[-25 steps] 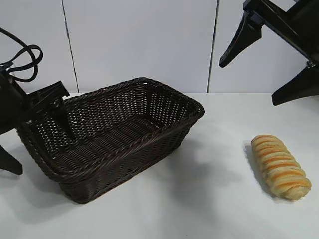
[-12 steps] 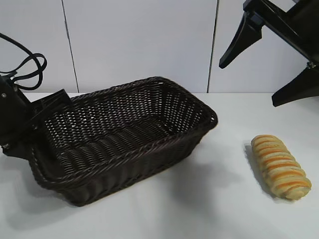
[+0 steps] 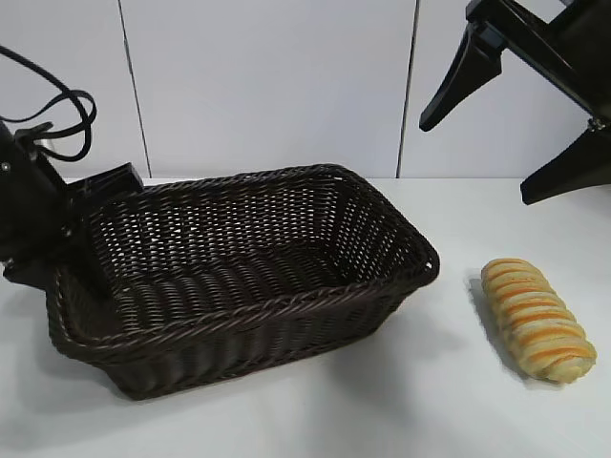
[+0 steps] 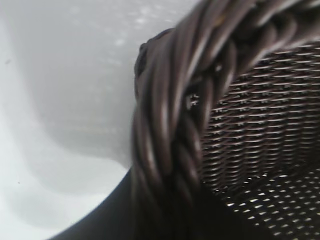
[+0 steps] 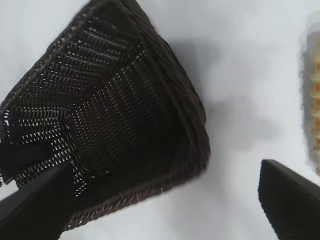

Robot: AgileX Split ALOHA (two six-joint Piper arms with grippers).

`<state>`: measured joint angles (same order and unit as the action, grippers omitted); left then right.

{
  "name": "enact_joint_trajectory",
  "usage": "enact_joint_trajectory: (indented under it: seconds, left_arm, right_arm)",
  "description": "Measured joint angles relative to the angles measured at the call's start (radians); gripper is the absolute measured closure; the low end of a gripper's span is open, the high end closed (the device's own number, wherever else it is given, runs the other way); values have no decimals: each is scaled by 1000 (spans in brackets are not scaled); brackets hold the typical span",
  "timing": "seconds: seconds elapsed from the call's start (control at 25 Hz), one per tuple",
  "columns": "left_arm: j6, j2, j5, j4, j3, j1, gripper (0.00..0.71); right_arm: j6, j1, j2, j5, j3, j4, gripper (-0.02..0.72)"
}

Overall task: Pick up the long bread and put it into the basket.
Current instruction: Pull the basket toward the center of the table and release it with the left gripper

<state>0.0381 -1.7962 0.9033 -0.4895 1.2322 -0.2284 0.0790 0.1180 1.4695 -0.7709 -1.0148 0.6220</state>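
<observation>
The long bread (image 3: 537, 320), a pale ridged loaf with orange stripes, lies on the white table at the right, apart from the basket; its edge shows in the right wrist view (image 5: 314, 100). The dark brown wicker basket (image 3: 258, 310) stands left of centre. My left gripper (image 3: 76, 253) is at the basket's left end, shut on its braided rim (image 4: 170, 125), which fills the left wrist view. My right gripper (image 3: 474, 160) hangs high at the upper right, open and empty, above the table between basket (image 5: 190, 100) and bread.
A white panelled wall (image 3: 267, 86) closes the back of the table. Bare white tabletop (image 3: 449, 382) lies between the basket's right end and the bread, and along the front.
The left gripper has closed on the basket's rim. The basket has swung and slid to the right, its right end nearer the bread. The right arm and the bread have not moved.
</observation>
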Motion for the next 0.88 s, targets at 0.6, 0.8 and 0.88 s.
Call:
enact_joint_trajectory:
  seconds: [0.6,0.8,0.88]
  left_arm:
    - [99,-202,102,21,201,0,613]
    - [110,-251,89,25,201,0,613]
    - [117,-258,86,25,201,0,613]
  right_arm:
    - [0,0,0,-16,0,0,9]
    - [0,0,0,-15,0,0,9]
    - [0,0,0,-15,0,0,9]
